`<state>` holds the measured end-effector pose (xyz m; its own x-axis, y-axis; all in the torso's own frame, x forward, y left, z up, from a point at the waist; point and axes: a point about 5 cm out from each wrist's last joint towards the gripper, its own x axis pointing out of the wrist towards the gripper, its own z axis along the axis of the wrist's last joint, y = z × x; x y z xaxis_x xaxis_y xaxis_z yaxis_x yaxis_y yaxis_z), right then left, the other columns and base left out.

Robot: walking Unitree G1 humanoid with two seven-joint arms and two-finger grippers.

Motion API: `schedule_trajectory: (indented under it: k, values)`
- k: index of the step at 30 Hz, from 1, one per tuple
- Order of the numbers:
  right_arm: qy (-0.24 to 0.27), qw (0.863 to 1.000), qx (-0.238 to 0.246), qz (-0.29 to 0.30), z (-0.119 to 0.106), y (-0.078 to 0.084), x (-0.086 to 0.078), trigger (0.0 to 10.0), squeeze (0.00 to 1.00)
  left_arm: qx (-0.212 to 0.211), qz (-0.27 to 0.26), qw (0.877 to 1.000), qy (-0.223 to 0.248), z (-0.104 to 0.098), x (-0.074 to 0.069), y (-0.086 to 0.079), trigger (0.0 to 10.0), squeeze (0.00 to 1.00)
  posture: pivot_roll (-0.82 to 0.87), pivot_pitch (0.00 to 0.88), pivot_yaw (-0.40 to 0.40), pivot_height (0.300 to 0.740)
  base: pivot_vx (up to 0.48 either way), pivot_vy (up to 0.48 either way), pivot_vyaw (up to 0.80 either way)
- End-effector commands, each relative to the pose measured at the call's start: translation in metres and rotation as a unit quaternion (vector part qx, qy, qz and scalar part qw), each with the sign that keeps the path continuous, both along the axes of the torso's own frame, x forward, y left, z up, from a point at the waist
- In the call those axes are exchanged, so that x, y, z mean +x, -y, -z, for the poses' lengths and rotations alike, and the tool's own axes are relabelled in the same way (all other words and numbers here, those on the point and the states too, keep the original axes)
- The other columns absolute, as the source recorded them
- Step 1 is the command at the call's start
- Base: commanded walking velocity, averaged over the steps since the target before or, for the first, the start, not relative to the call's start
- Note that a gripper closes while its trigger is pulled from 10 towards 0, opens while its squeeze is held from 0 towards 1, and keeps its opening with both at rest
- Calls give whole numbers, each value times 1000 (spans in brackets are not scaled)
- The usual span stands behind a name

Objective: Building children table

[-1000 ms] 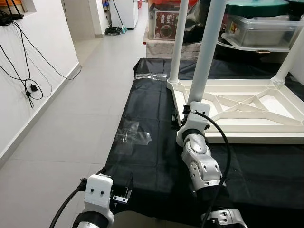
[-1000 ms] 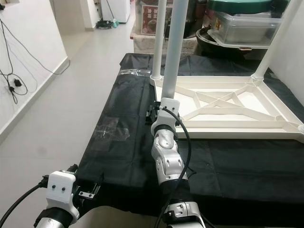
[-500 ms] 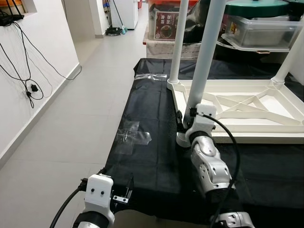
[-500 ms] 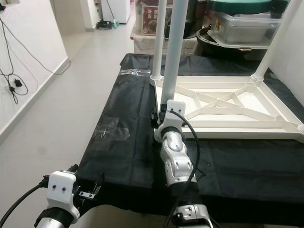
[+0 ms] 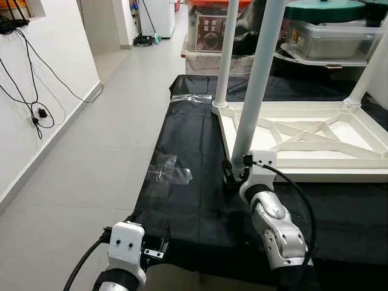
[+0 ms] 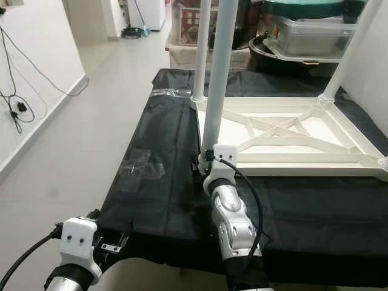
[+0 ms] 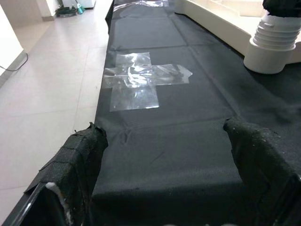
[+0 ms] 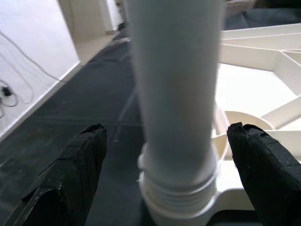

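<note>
While the left gripper (image 7: pixel 164 188) hangs idle, fingers wide, over the black cloth (image 5: pixel 188 200), the right gripper (image 8: pixel 164 174) has dropped lower and opened around the white table leg (image 5: pixel 251 103) at the upturned tabletop (image 5: pixel 315 154) corner, suggesting the leg is seated.

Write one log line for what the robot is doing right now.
right gripper: open around table leg | left gripper: open, idle | tabletop: upside down

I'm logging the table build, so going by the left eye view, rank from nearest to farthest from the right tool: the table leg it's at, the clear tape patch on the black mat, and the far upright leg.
1. table leg: between the right tool's fingers.
2. clear tape patch: on the mat, to the robot's left.
3. far upright leg: standing on the tabletop's far corner.
</note>
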<state>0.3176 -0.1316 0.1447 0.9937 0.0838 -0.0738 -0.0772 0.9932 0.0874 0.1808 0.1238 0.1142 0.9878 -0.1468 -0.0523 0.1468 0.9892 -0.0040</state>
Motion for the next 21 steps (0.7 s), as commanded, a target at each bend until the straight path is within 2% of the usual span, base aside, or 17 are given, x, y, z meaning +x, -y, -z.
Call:
schedule_trajectory:
  k: [1, 5, 7, 8, 10, 14, 16, 18, 19, 20, 21]
  values:
    - [-11, 1000, 2, -15, 3, -2, -5, 10000, 0, 1, -2, 1000, -11, 4, -1, -2, 10000, 0, 108, 49, -19, 740, 0, 0, 0]
    - [-18, 1000, 2, -24, 4, -1, -10, 10000, 0, 2, -2, 1000, -10, 4, -1, -2, 10000, 0, 108, 49, -19, 740, 0, 0, 0]
    - [-29, 999, -6, -35, 5, 11, -24, 10000, 0, 3, -3, 1000, -11, 4, -1, -3, 10000, 0, 90, 44, -13, 740, 0, 0, 0]
    - [-29, 999, -6, -35, 5, 11, -24, 10000, 0, 3, -3, 1000, -11, 4, -1, -3, 10000, 0, 90, 44, -13, 740, 0, 0, 0]
    - [-39, 998, -22, -47, 8, 26, -39, 10000, 0, 3, -2, 1000, -13, 5, -1, -4, 10000, 0, 77, 44, -6, 740, 0, 0, 0]
    - [-49, 996, -34, -60, 12, 38, -49, 10000, 0, 2, 2, 1000, -14, 6, -1, -4, 10000, 0, 73, 42, -2, 740, 0, 0, 0]
    - [-65, 994, -29, -86, 18, 55, -55, 10000, 0, 2, 4, 1000, -15, 7, -1, -4, 10000, 0, 73, 42, -2, 740, 0, 0, 0]
    - [-61, 994, -13, -91, 17, 82, -47, 10000, 0, 1, 4, 1000, -16, 7, -1, -4, 10000, 0, 66, 40, 1, 740, 0, 0, 0]
    - [-61, 994, -13, -91, 17, 82, -47, 10000, 0, 1, 4, 1000, -16, 7, -1, -4, 10000, 0, 66, 40, 1, 740, 0, 0, 0]
    - [-44, 995, -8, -84, 11, 93, -37, 10000, 1000, 1, 4, 1000, -17, 7, -1, -4, 10000, 0, 65, 38, 6, 740, 0, 0, 0]
    - [-29, 996, 1, -88, 4, 101, -29, 10000, 1000, 0, 5, 1000, -17, 8, -1, -4, 10000, 0, 60, 34, 10, 740, 0, 0, 0]
